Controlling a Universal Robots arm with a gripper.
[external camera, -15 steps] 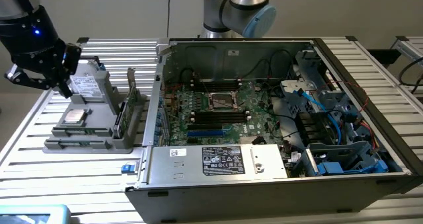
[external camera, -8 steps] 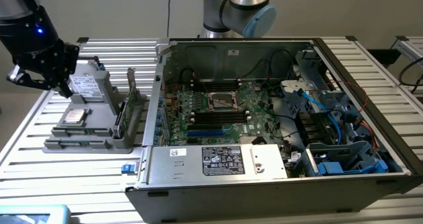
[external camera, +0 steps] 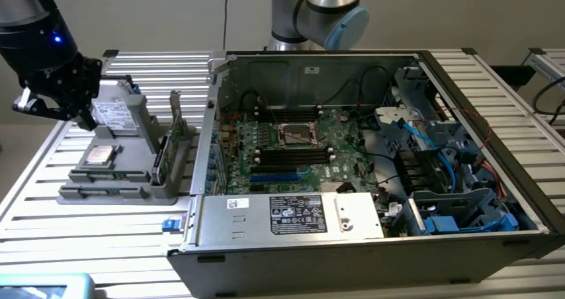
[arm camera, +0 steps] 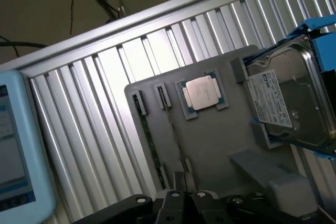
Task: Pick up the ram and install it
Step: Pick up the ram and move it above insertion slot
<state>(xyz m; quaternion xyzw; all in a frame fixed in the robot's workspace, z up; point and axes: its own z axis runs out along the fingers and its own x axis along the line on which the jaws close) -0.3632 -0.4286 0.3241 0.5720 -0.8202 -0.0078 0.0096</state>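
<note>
A ram stick stands on edge in a slot of the grey parts tray, and a second thin stick stands in the slot beside it. In the exterior view these ram slots run along the tray's near side. My gripper hangs over the tray's near part on the exterior view's left, in front of the hard drive. Its fingertips are shut with nothing between them, well above the tray and near the sticks' ends. Black memory slots flank the CPU socket in the open computer case.
The tray also holds a CPU and a hard drive in a blue caddy. A taller green card stands upright between tray and case. A light-blue tablet lies near the table's slatted edge.
</note>
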